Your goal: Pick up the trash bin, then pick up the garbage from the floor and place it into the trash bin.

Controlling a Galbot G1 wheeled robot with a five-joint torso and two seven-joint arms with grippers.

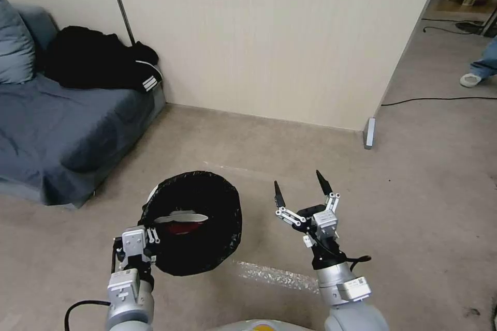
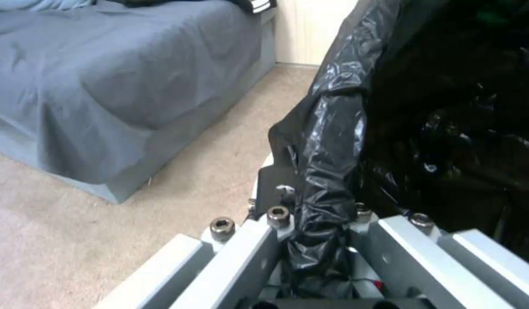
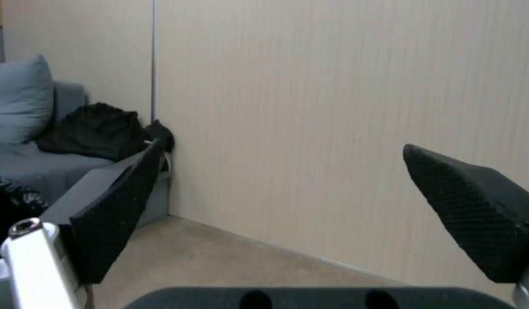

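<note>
While the left gripper is clamped on the bin's near rim, holding its mouth open upward, the right gripper hangs just beside the bin, fingers spread and empty.

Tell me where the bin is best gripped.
Probably at the rim, as the left gripper has it: fingers astride the near edge of the bin, over the folded bag. The round body looks too wide; the thin rim fits.
</note>
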